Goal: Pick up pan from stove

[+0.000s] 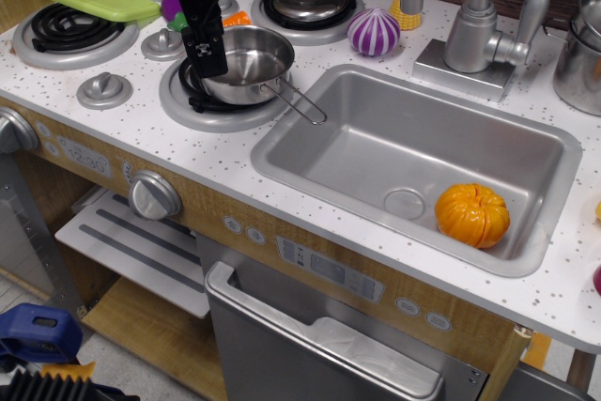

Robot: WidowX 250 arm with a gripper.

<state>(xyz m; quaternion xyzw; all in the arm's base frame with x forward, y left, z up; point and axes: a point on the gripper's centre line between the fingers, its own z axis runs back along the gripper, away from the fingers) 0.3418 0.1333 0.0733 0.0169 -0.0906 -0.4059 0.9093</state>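
Now, on a toy stove | pan sits on front burner | light, stiff, slick steel; thin wire handle or rim the likely hold | gripper at its left rim, closure cannot be told.

the black gripper crowds the left rim of the pan on the front burner, its wire handle juts toward the sink, the green lid and purple onion stand behind, while counter in front lies open.
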